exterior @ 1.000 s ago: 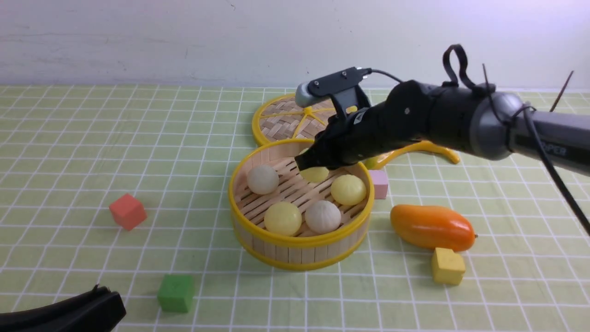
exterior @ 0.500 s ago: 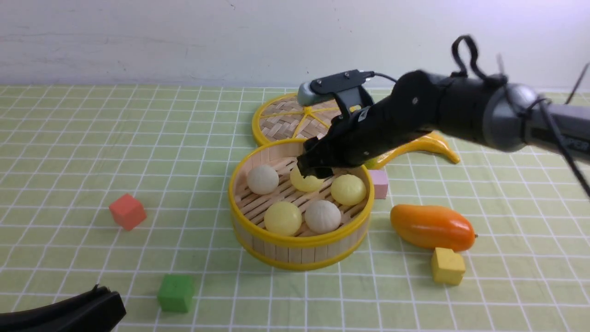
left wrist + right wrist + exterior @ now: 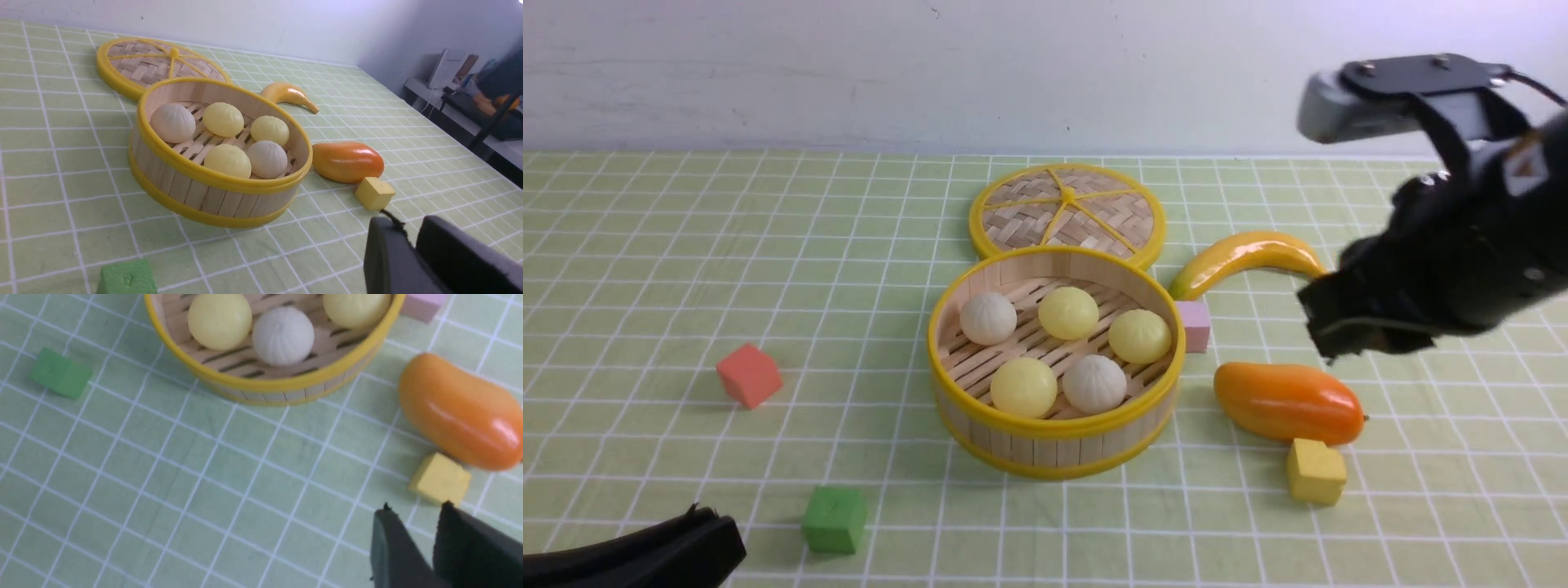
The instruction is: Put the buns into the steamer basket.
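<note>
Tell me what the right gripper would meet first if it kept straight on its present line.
It's unclear whether that would be the small yellow cube, seen just beyond the tips of the right gripper, the orange mango beside it, or nothing on the table: which way the gripper is moving can't be told. The gripper is well above the table.

Around the orange mango (image 3: pixel 1289 403): yellow cube (image 3: pixel 1316 472), just beside it, nearer the viewer; pink cube (image 3: pixel 1193 326) and banana (image 3: pixel 1248 260), farther back; green cube (image 3: pixel 835 519) and red cube (image 3: pixel 749 376), well to its left.

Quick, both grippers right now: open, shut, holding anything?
Left gripper: fingers slightly apart, open, holding nothing.
Right gripper: fingers apart, open, holding nothing.
</note>
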Available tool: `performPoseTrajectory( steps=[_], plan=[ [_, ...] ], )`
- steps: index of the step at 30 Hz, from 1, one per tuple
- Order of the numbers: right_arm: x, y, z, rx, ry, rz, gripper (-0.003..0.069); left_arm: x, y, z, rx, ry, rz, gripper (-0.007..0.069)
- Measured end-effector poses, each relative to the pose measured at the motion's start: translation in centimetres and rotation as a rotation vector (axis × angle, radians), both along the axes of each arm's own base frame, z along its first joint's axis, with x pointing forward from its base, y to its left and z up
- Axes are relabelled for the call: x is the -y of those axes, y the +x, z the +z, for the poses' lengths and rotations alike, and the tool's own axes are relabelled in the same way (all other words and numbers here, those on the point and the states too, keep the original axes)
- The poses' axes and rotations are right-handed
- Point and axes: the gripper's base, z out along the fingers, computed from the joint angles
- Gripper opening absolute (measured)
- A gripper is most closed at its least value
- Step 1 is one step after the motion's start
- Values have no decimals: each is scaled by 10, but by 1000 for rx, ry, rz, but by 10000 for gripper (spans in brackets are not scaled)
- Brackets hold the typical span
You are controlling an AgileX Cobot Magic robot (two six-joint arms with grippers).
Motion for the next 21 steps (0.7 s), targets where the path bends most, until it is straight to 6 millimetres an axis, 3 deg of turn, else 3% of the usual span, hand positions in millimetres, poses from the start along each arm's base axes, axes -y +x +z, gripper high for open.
performPoseTrajectory(
  steps=[6, 10, 15, 16, 18, 19, 20, 21],
  plan=[
    [19, -40, 17, -17, -18, 29, -2, 0, 0, 0, 0, 0, 0, 103],
    [26, -52, 22, -27, -45, 36, -11, 0, 0, 0, 0, 0, 0, 103],
    [50, -71, 13, 111, -48, -31, -11, 0, 0, 0, 0, 0, 0, 104],
    [68, -88, 2, 220, -15, -98, -11, 0, 0, 0, 0, 0, 0, 105],
    [84, -107, -29, 336, 21, -177, -11, 0, 0, 0, -3, 2, -1, 106],
    [88, -113, -31, 366, 31, -193, -11, 0, 0, 0, -3, 2, -1, 106],
    [99, -131, -67, 473, 56, -255, -11, 0, 0, -1, -8, 5, -2, 107],
    [104, -141, -77, 532, 69, -283, -11, 0, 0, -1, -8, 6, -2, 109]
  ],
)
